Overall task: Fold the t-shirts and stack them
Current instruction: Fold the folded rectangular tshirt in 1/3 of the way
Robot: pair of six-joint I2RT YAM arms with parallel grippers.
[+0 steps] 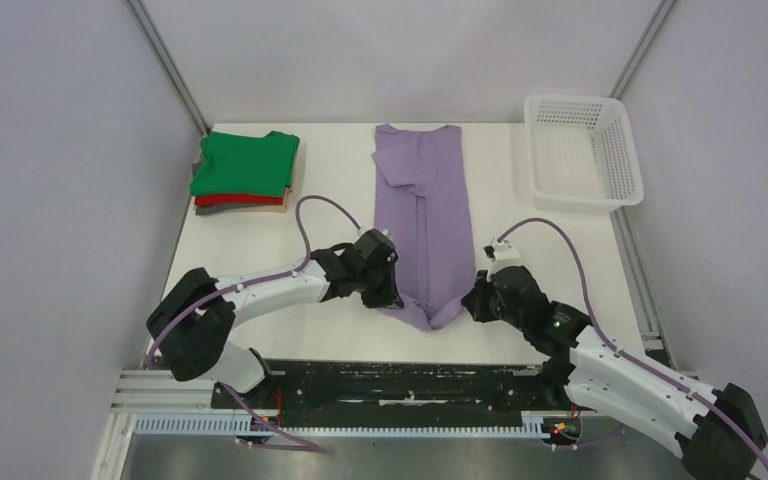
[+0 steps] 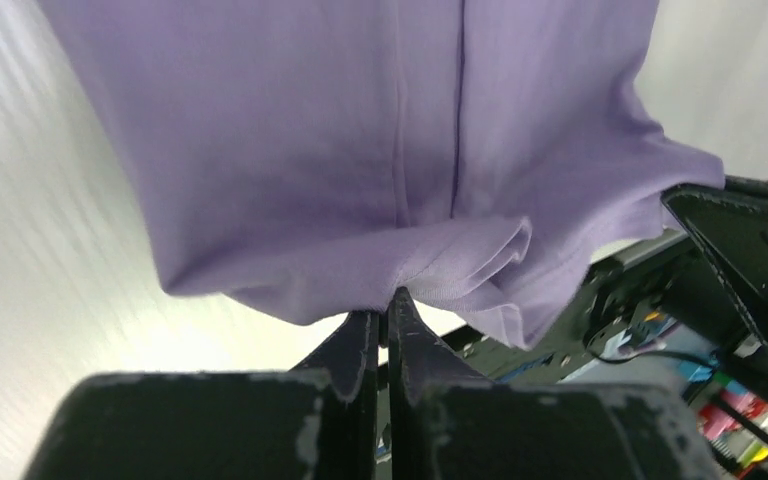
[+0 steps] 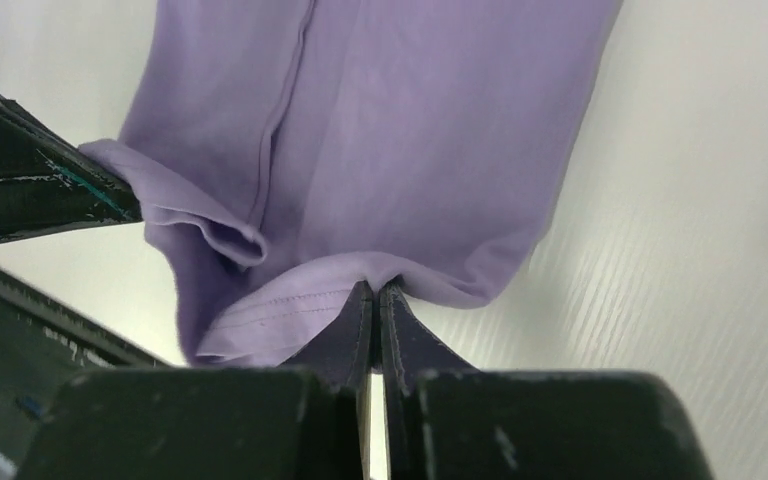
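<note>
lilac t-shirt [image 1: 422,200]: long narrow strip down the table centre, sides folded in, near hem bunched between both arms.
left gripper [image 2: 387,300]: clenched on the hem's left corner.
right gripper [image 3: 375,292]: clenched on the hem's right corner.
stack: green t-shirt [image 1: 245,162] over red t-shirt [image 1: 225,199] over dark grey t-shirt [image 1: 245,209], far left, well apart from the lilac one.
risk: thin edge bite, so layers could slip out mid-fold. uneven arm travel would skew it.
surface: white table [image 1: 560,270], smooth, so the cloth may drag.
room: white mesh basket [image 1: 582,150] far right, pale walls.
</note>
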